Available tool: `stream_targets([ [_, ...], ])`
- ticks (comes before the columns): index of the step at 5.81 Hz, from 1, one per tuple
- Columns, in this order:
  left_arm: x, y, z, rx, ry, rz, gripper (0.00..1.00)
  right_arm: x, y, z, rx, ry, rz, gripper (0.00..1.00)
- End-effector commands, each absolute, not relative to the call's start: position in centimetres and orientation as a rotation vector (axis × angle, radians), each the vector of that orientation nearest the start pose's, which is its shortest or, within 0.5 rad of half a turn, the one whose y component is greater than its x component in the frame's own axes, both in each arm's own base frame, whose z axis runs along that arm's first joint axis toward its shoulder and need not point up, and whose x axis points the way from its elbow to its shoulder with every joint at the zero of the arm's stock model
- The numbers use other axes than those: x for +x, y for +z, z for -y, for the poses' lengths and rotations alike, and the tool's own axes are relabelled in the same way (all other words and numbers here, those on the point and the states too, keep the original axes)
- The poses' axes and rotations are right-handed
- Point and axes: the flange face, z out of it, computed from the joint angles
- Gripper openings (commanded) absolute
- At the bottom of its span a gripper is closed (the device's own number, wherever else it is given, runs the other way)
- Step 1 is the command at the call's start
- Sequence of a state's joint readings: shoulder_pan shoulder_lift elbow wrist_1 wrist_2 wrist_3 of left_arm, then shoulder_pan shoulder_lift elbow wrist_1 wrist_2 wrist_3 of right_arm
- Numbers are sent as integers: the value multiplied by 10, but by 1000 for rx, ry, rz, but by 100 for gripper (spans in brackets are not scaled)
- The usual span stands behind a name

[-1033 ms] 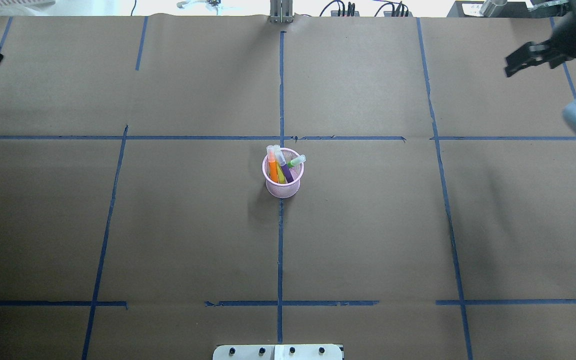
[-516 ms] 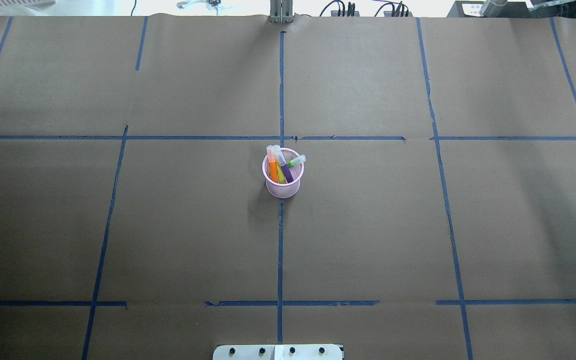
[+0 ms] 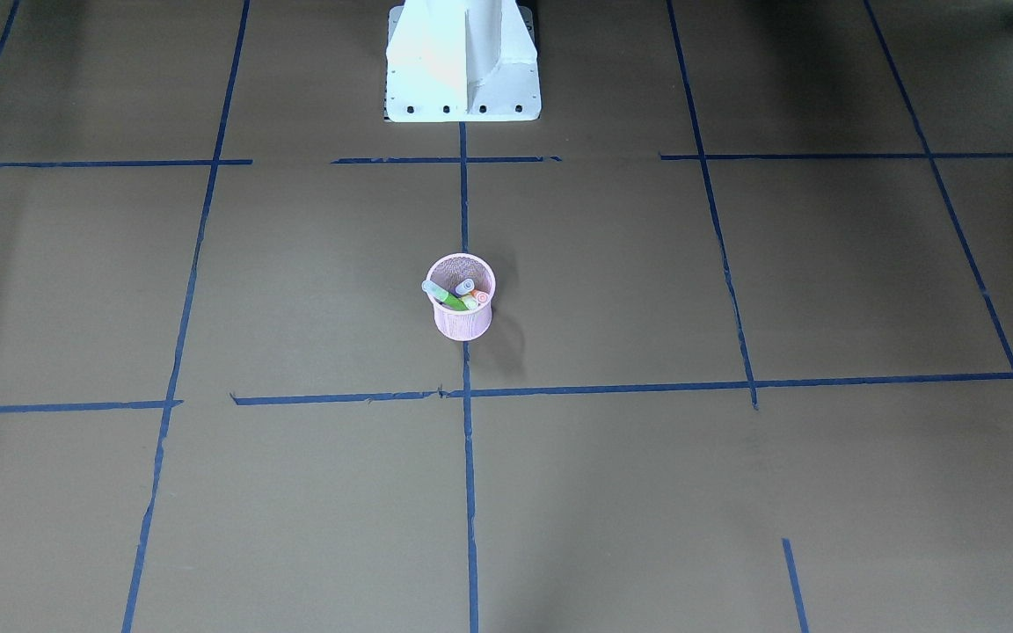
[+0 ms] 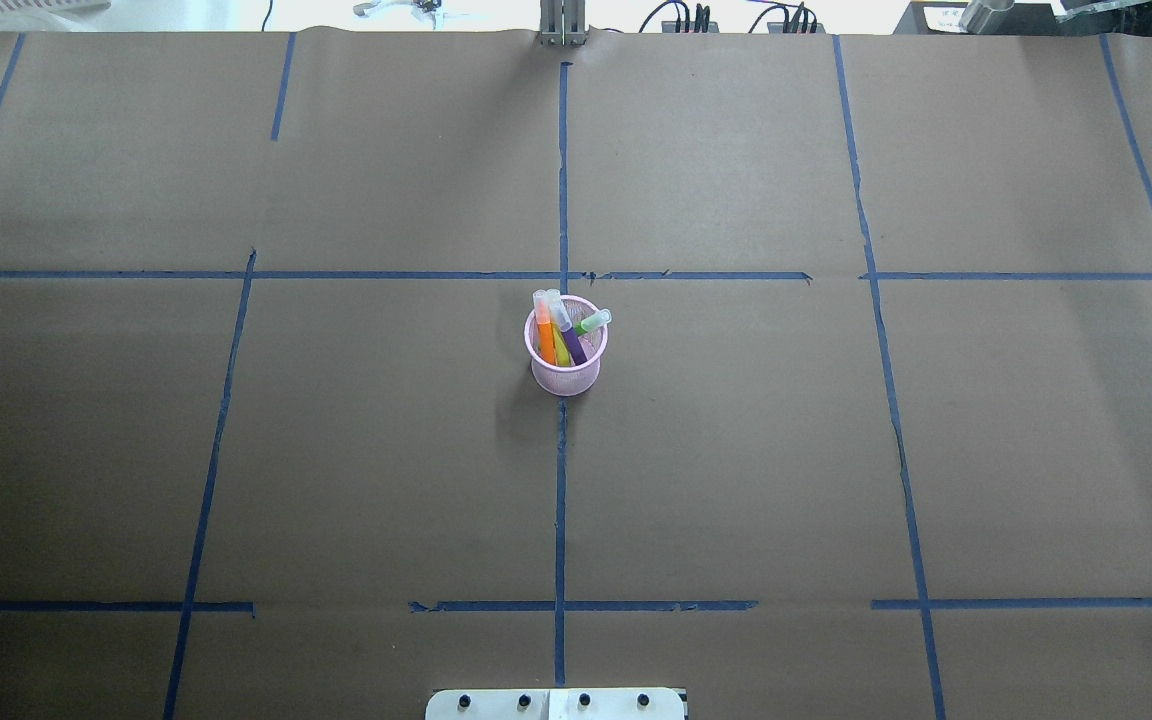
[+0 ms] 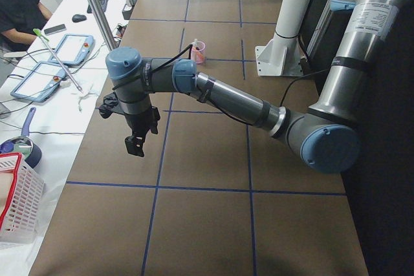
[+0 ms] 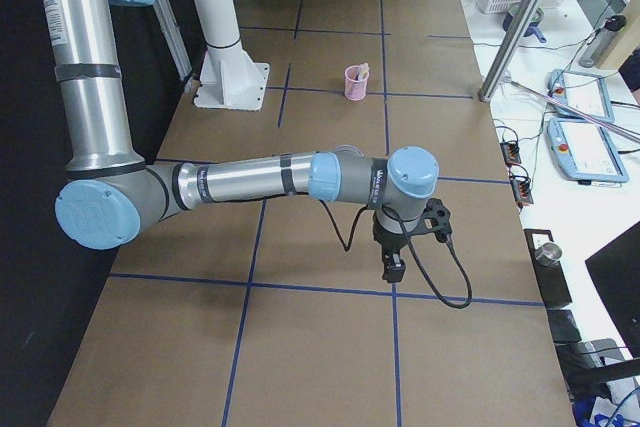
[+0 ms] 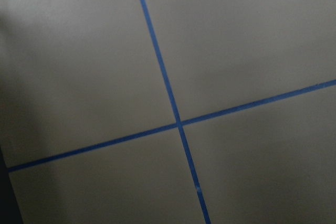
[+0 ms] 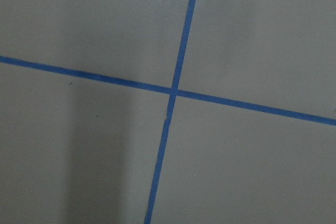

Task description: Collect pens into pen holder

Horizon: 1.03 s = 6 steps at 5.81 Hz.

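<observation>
Pens [image 4: 564,338] with purple, orange, green and yellow bodies are seen leaning toward 12 o'clock inside the small pink wire-mesh pen holder [image 4: 566,375] at the centre of the table [image 4: 736,450], well apart from the left gripper [image 5: 136,145] and right gripper [image 6: 392,269], whose fingers are fully open.

No writing can be read anywhere; the small printed label [image 5: 373,11] on the left arm [image 5: 233,101], at one o'clock in the left-side view, is too tiny.

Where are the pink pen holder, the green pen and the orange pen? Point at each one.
pen holder [image 4: 566,378], overhead exterior view, on its front mesh wall.
green pen [image 4: 593,323], overhead exterior view, on its green body.
orange pen [image 4: 545,334], overhead exterior view, on its orange body.
</observation>
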<state>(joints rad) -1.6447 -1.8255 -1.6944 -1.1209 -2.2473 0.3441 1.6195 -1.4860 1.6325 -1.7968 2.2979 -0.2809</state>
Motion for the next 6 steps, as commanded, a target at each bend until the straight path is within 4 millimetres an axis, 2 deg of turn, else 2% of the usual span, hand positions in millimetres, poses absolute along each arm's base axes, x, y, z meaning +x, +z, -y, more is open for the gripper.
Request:
stream_targets([
  [1,-112,581,521,-40,187,-713,100,97,626,489,35,-215,727,100],
  [2,-108,607,512,-23,171,-799,100,97,628,490,31,-215,724,100],
  [3,-103,598,494,1,162,-842,100,94,634,486,19,-202,754,100],
  [4,-102,601,490,-2,160,-846,100,91,634,459,18,-191,778,100],
  [5,-102,609,483,-17,151,-849,100,91,633,458,-2,-134,774,100],
  [6,-100,619,452,-33,143,-855,100,81,635,460,-17,-158,757,100],
])
